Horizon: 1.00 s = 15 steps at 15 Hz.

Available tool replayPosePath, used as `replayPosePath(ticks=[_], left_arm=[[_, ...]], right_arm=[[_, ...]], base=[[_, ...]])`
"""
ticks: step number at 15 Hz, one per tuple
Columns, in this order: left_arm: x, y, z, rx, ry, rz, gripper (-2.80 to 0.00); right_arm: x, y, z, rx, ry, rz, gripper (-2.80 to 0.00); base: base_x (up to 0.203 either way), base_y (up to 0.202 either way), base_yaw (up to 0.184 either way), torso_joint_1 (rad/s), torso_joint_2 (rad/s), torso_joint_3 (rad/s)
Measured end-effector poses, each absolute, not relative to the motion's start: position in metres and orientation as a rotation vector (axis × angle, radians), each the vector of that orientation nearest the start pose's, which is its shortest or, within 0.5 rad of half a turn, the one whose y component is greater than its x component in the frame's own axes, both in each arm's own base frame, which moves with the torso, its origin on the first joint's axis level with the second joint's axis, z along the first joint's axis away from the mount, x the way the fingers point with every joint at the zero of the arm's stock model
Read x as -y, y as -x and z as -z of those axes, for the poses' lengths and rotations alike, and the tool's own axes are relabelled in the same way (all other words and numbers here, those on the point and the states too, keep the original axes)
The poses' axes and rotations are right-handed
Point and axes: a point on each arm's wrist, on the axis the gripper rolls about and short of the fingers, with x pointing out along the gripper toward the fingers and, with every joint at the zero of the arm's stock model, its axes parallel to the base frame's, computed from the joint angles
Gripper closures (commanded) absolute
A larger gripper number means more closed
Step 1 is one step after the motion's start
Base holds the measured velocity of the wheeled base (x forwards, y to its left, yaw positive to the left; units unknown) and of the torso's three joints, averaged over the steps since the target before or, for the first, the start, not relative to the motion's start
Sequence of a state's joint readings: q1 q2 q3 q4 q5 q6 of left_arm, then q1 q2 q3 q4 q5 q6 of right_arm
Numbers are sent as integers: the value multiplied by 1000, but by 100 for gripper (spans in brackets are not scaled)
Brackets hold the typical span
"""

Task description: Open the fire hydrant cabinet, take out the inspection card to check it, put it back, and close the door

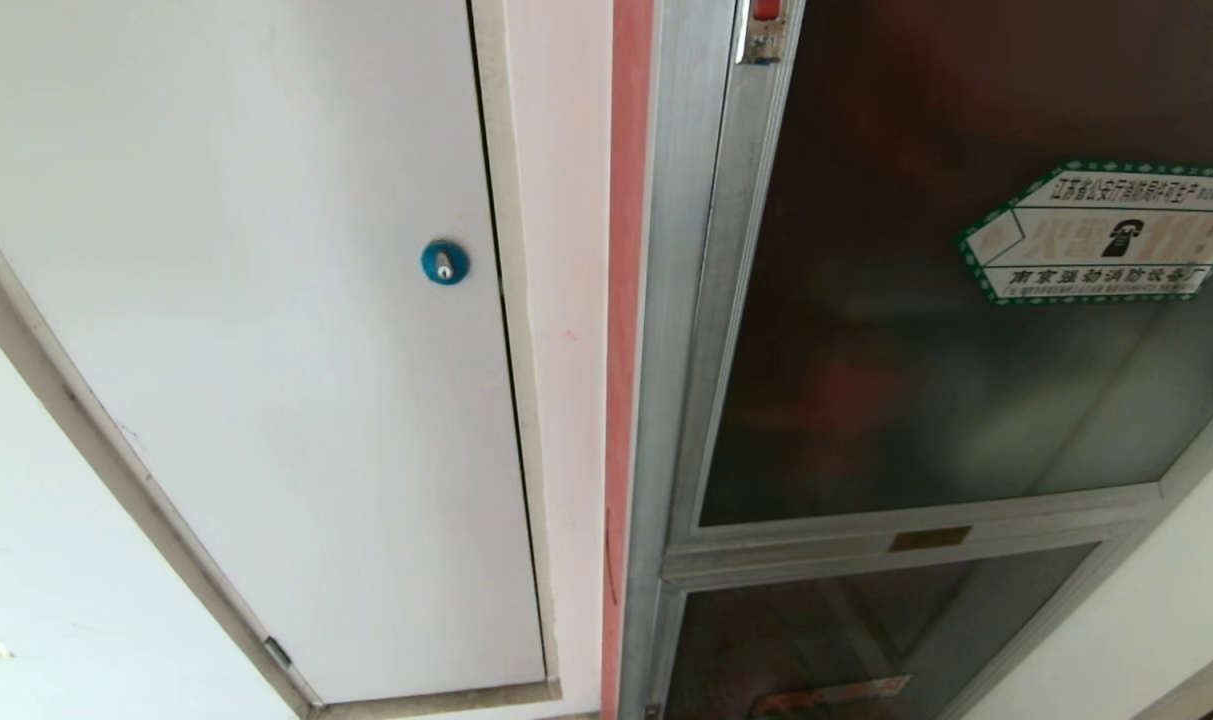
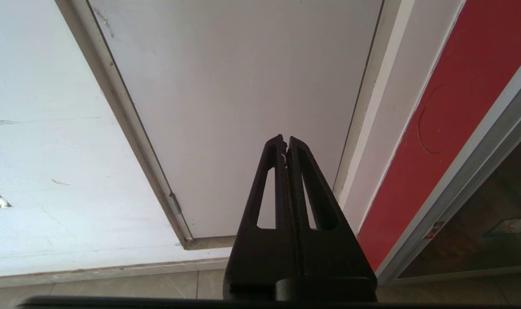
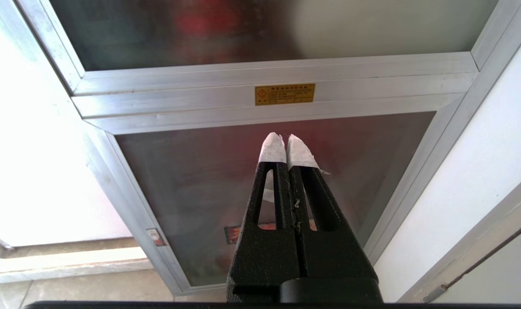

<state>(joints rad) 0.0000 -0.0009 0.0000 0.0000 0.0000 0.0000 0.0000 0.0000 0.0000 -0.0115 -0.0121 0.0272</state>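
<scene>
In the head view, the fire hydrant cabinet [image 1: 666, 400] fills the right half, its door [image 1: 926, 330] closed; neither arm shows. In the left wrist view, the left gripper [image 2: 286, 143] sits lower centre, fingers together, empty. In the right wrist view, the right gripper [image 3: 284, 143] sits lower centre, white-wrapped tips pressed together, before the lower glass panel [image 3: 191, 184].

The sticker [image 1: 1106, 232] on the door [image 1: 926, 330] read "南京强劲消防设备厂"; the brass plate [image 3: 284, 94] beyond the right gripper [image 3: 285, 143] was illegible.
</scene>
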Motion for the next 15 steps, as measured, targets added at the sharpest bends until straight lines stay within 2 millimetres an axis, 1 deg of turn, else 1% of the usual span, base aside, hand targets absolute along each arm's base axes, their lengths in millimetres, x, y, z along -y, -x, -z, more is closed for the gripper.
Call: replayPosePath(ticks=[11, 13, 15], left_arm=[[0, 23, -75, 1, 0, 0, 0], [0, 23, -75, 1, 0, 0, 0], [0, 23, -75, 1, 0, 0, 0]], right_arm=[[0, 23, -77, 15, -40, 17, 0], [0, 25, -83, 30, -40, 16, 0], [0, 30, -102, 70, -40, 4, 0]], base=[[0, 0, 0, 0, 0, 0], [0, 0, 0, 0, 0, 0], [0, 0, 0, 0, 0, 0]])
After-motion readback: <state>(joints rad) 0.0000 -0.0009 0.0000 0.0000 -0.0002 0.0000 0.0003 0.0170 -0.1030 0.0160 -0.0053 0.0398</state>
